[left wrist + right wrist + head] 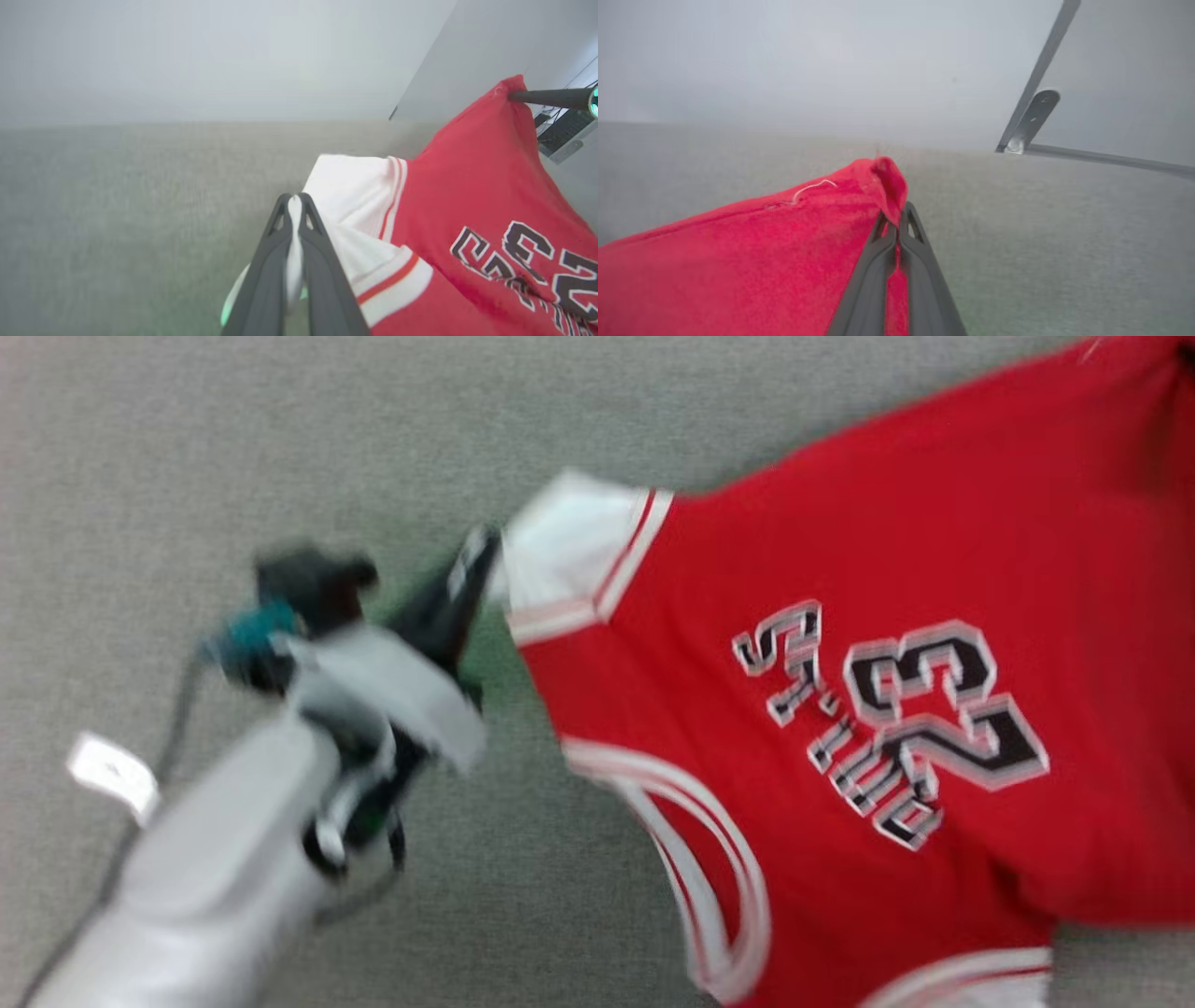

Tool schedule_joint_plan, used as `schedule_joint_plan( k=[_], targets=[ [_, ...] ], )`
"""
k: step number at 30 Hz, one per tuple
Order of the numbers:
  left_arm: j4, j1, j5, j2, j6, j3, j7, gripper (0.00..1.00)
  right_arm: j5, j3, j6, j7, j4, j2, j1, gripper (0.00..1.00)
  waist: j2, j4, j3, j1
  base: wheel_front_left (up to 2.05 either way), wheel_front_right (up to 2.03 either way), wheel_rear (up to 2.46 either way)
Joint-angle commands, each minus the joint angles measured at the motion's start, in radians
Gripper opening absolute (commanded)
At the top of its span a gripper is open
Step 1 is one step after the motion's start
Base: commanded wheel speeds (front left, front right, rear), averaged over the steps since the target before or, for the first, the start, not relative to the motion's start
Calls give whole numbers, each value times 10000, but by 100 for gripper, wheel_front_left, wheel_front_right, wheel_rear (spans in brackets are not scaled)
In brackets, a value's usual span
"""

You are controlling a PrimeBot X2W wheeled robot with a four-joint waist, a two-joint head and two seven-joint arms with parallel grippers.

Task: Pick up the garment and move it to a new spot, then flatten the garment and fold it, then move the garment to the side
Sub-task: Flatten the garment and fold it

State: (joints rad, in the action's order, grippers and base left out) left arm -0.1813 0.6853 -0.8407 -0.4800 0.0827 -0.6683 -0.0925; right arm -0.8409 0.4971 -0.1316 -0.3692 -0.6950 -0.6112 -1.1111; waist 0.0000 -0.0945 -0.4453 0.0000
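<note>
Basically, both grippers have the garment (840,569) pinched and strung between them over the grey bench (187,448). The left gripper (295,207) is clamped tight on a bit of white fabric at the shoulder end, just beside the striped trim (387,280). The right gripper (896,219) is clamped on a red corner at the far end, w/ cloth bunched over its tips. The head view is blurred, but the numerals (943,709) read face-up. Can't tell how much of the jersey is lifted vs. lying on the bench.

Handling, as a guess: light, thin and fully limp, so it sags btwn the two holds and drapes wherever it's unsupported. The knit looks smooth-ish, so a shallow pinch could slip. The doubled trim and the hem edges are thicker, i.e. safer places to hold. It's not fragile, though a hard pull could stretch an armhole.

The present holds seem to run along one side, shoulder to what's probably a hem corner. That's fine for carrying. For flattening, two matching corners (both shoulders or both hem corners) pulled apart evenly should lay it squarer.
</note>
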Motion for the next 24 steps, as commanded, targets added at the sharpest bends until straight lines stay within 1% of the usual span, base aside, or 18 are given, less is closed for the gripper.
schedule_joint_plan(
  k=[1,6,9,12,15,18,21,24],
  targets=[
    [-175,611,-116,3,-128,215,89,0,161,-268,17,297,-221,132,-364,0,0,159,-63,0,0,0,0],
    [-1145,2842,-705,228,-552,954,637,0,789,-812,19,1234,-1120,457,-1702,0,0,489,-339,0,0,0,0],
    [-1986,4298,-1139,471,-766,1433,966,0,1184,-1116,19,1790,-1678,677,-2650,0,0,636,-530,0,0,0,0],
    [-3107,5881,-1175,607,-944,1741,1012,0,1479,-1509,19,2338,-2250,908,-3630,0,0,741,-669,0,0,0,0],
    [-4372,7423,-1056,855,-1079,1964,740,0,1721,-1749,20,2882,-2703,1125,-4570,0,0,835,-710,0,0,0,0],
    [-5561,8781,-1075,1096,-1178,2317,138,0,1995,-1982,20,3482,-3145,1291,-5438,0,0,899,-630,0,0,0,0],
    [-6552,9861,-968,1201,-1230,2603,-678,0,2153,-2193,25,3939,-3644,1457,-6180,0,0,948,-487,0,0,0,0],
    [-7311,10510,-944,1410,-1427,2707,-1159,0,2262,-2279,29,4161,-4106,1475,-6608,0,0,953,-323,0,0,0,0]
  ],
)
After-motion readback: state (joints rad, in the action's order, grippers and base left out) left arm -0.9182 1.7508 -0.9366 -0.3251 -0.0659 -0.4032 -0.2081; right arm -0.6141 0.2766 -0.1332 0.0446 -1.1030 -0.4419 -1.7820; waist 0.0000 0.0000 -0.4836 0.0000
